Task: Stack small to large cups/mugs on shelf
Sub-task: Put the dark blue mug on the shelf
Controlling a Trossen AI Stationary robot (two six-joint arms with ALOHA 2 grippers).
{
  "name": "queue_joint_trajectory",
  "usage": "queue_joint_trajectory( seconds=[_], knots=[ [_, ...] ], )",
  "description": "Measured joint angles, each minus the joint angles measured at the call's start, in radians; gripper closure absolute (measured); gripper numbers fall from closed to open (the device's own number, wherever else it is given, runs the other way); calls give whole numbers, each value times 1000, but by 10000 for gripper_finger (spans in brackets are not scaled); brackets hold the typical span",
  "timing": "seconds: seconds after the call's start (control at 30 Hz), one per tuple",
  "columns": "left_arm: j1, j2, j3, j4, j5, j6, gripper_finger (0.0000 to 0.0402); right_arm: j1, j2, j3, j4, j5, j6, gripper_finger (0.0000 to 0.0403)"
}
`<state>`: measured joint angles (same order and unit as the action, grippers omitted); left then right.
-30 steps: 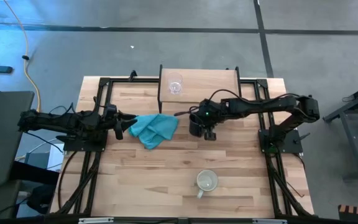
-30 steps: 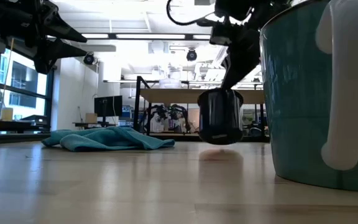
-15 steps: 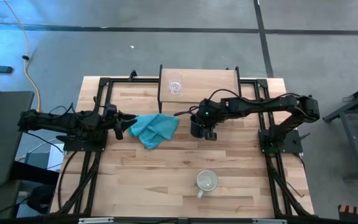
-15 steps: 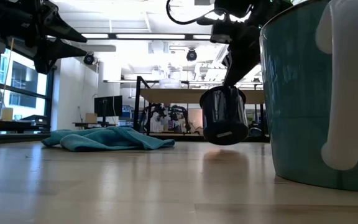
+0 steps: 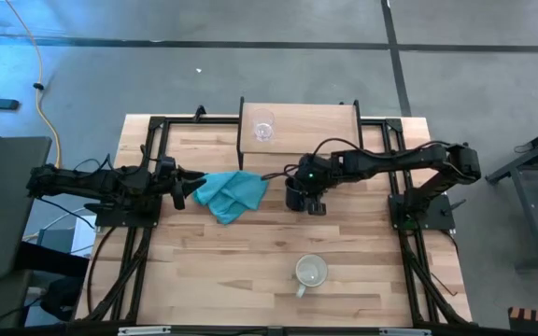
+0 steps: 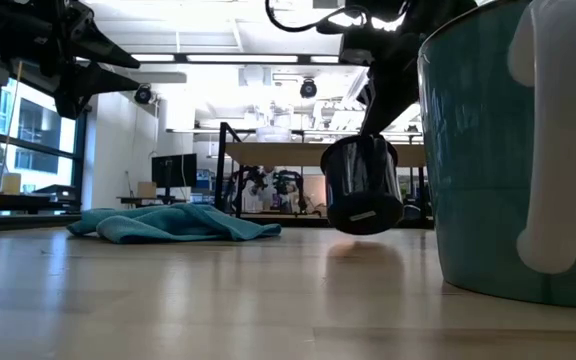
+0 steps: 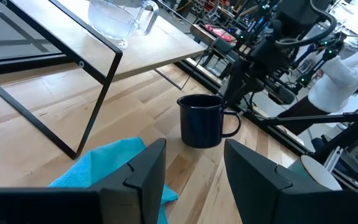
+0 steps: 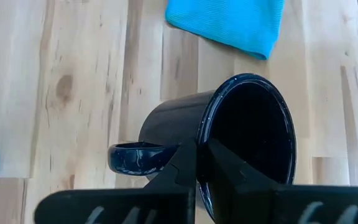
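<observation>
Bench (image 5: pixel 250 252) first, then shelf (image 5: pixel 299 126) with the glass cup (image 5: pixel 263 129) on it. My right fingers (image 8: pixel 199 163) pinch the black mug (image 6: pixel 363 186) rim – lifted, tilted, near the shelf. Level it before setting down. Left fingers (image 7: pixel 194 168) released, by the cloth (image 5: pixel 232 193).

The shelf (image 5: pixel 311 121) has bare board right of the glass cup (image 5: pixel 263 129). In front of it, the black mug (image 5: pixel 296 193) hanging from the right gripper (image 5: pixel 312 203) and the blue cloth (image 5: pixel 231 193) crowd the approach. The near tabletop (image 5: pixel 213 271) lies open around the pale mug (image 5: pixel 309 273).
</observation>
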<state>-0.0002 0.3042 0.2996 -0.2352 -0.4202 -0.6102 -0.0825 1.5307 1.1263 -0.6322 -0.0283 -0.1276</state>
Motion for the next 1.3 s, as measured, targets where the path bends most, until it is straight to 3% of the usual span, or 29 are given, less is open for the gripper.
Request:
queue_joint_trajectory(
  seconds=[0.27, 0.97, 1.13, 1.3],
  knots=[
    [0, 0, 0, 0, 0, 2, 250, 30, 0, 33, -37, 42, 16, 403],
    [0, 0, 0, -1, -11, 11, 250, 40, -3, 419, -368, 144, -35, 403],
    [0, 0, 0, -1, -11, 13, 250, 45, -3, 494, -433, 190, -55, 403],
    [0, 0, 0, -1, -18, 14, 250, 44, -3, 537, -441, 316, -117, 403]
  ],
)
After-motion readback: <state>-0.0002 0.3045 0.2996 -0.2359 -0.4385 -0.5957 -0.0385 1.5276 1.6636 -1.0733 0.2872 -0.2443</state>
